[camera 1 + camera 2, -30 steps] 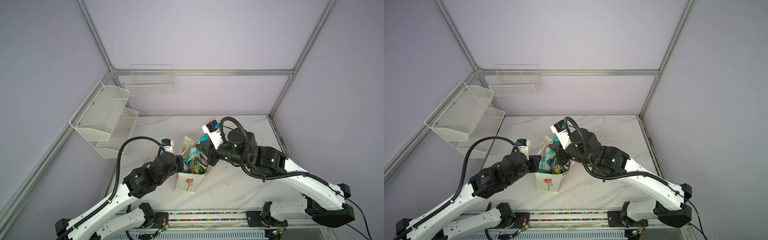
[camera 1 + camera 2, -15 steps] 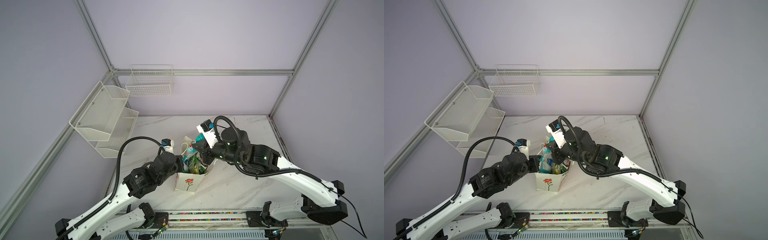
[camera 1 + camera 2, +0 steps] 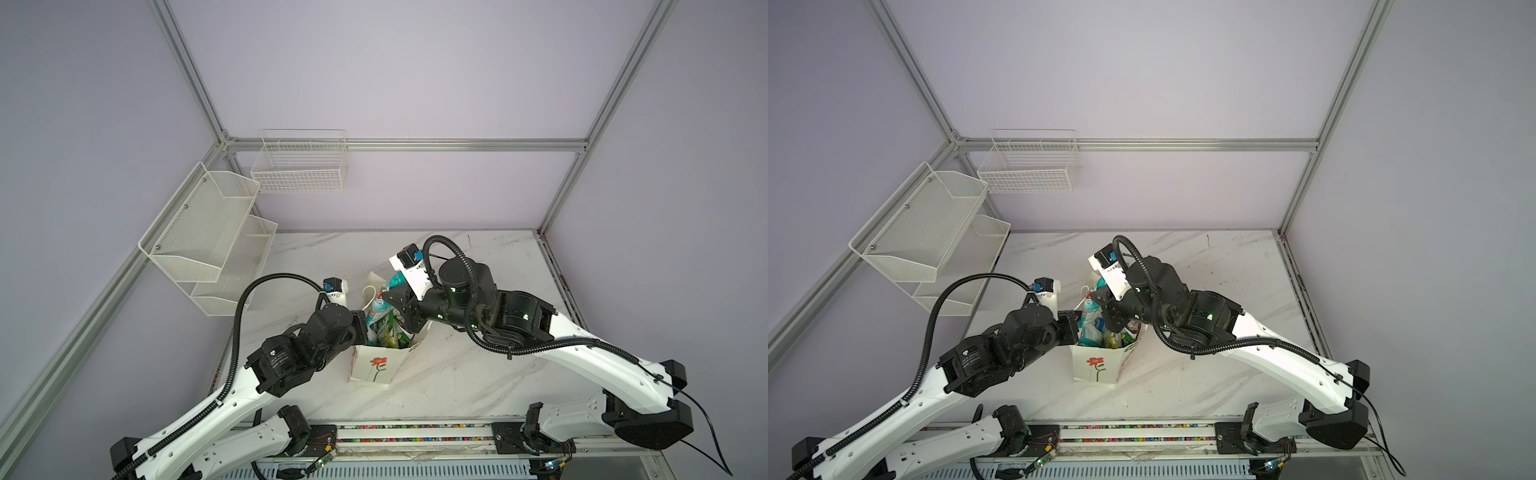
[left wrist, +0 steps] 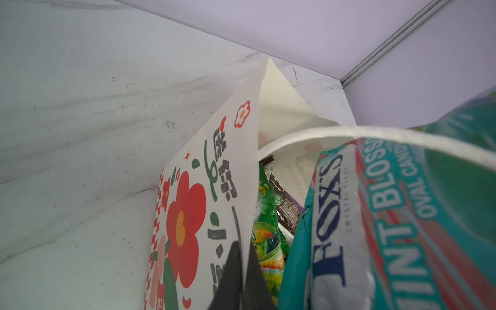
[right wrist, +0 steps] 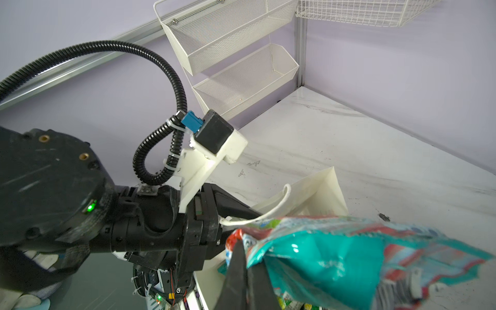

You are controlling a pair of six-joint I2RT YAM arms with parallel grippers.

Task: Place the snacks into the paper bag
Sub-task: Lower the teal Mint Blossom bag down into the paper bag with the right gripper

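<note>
The paper bag (image 3: pixel 373 368) (image 3: pixel 1096 368) stands upright at the table's front middle, with snacks crowding its open mouth. My left gripper (image 3: pixel 360 328) (image 4: pixel 243 271) is shut on the bag's flowered side wall (image 4: pixel 188 204) at the rim. My right gripper (image 3: pixel 388 297) (image 5: pixel 247 268) is shut on a teal FOX'S pouch (image 5: pixel 335 257) (image 4: pixel 375 228) that hangs in the bag's mouth. Inside lie a green pouch (image 4: pixel 265 214) and a dark brown bar (image 4: pixel 284 204). A white cord handle (image 4: pixel 349 134) arcs over the pouch. The other snacks are hidden.
Two white mesh baskets (image 3: pixel 208 237) hang on the left wall and a wire basket (image 3: pixel 299 166) on the back wall. The marble table (image 3: pixel 478 374) stretches right of the bag. My left arm's wrist (image 5: pixel 161 228) sits close beside the right fingers.
My right gripper has carried the teal pouch leftward over the bag's mouth. The left gripper has kept its hold on the bag's wall and has not moved.
</note>
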